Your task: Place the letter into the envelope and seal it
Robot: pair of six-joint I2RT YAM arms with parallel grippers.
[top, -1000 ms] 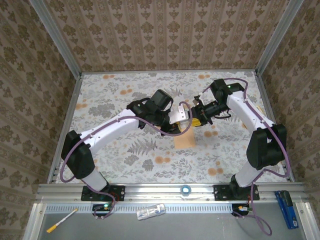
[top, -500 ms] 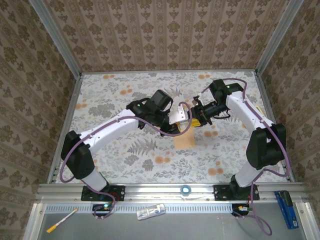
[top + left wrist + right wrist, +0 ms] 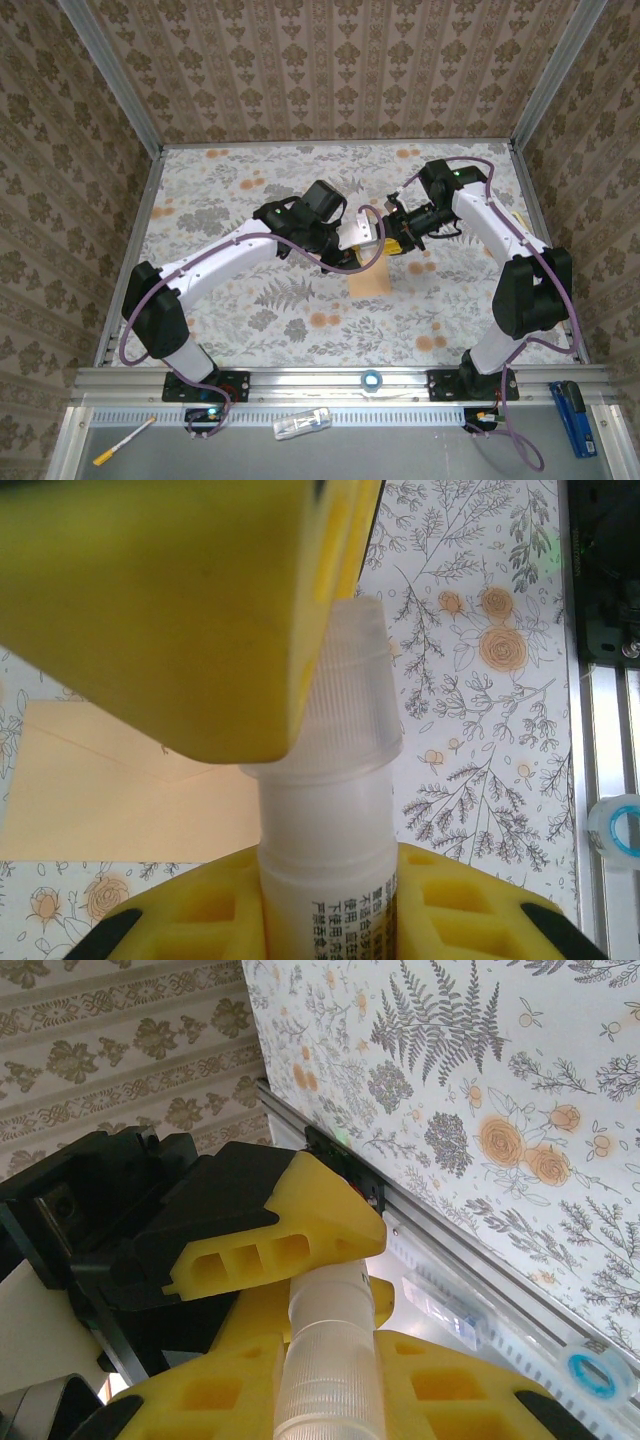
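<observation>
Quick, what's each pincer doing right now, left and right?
Left pincer: closed on the white plastic glue stick tube.
Right pincer: closed on that tube's translucent ribbed cap.

Both arms, the left arm (image 3: pixel 230 255) and the right arm (image 3: pixel 490 225), were white tubes with chunky black joints and a purple cable (image 3: pixel 290 240) looping along each, and the left end effector (image 3: pixel 372 250) and right end effector (image 3: pixel 393 240) had bright yellow fingers (image 3: pixel 215 1395) with hollow boxy pockets.
</observation>
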